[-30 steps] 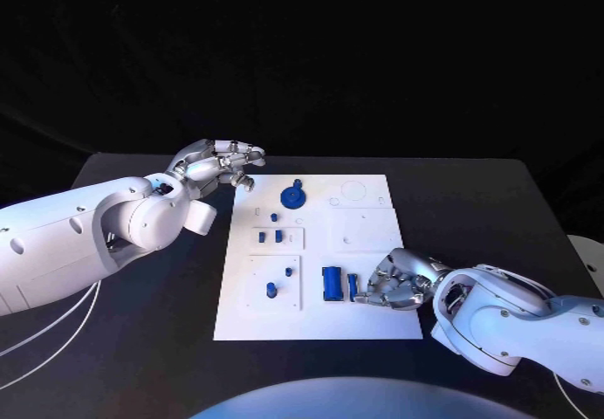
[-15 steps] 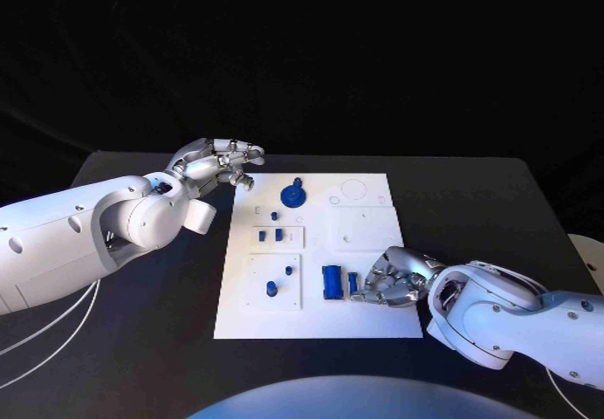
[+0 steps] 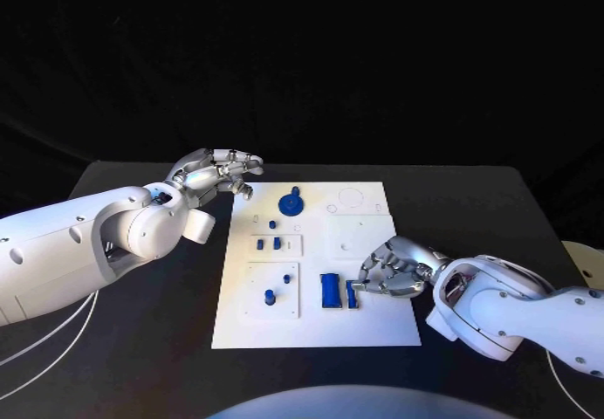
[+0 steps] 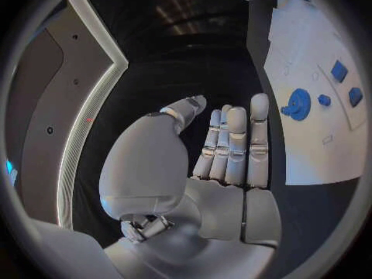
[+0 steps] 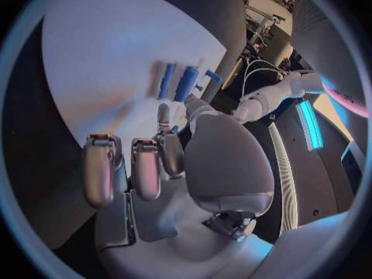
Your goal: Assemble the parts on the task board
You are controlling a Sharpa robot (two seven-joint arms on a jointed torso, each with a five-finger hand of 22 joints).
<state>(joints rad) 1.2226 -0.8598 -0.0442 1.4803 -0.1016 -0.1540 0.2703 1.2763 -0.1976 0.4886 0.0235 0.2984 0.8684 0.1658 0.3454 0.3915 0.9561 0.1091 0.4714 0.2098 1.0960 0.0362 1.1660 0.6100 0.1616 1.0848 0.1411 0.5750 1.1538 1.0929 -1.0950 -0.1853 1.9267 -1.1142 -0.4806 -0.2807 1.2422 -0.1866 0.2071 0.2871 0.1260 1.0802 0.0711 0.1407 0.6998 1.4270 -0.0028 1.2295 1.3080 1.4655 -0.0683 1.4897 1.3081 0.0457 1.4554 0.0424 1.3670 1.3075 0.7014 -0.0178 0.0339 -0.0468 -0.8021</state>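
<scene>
The white task board [image 3: 378, 319] lies mid-table. On its near part a long blue bar [image 3: 330, 291] and a thin blue bar [image 3: 351, 293] lie side by side. My right hand [image 3: 398, 270] hovers over the board just right of them, fingers curled, one fingertip close to the thin bar and nothing in its grasp. The right wrist view shows the long bar [image 5: 186, 84] and thin bar [image 5: 166, 80] lying beyond the fingers [image 5: 163, 115]. My left hand [image 3: 214, 168] hovers off the board's far left corner, fingers straight [image 4: 232, 146], holding nothing.
A round blue disc with a knob [image 3: 291, 203] sits at the board's far end, also in the left wrist view [image 4: 298, 101]. Two small blue blocks [image 3: 268, 244] and two more blue pieces [image 3: 277, 288] stand on the board's left column. Black table surrounds the board.
The whole view has shifted slightly. Against the board, my right hand has crept a little toward the far side, beside the bars. The left hand has stayed put.
</scene>
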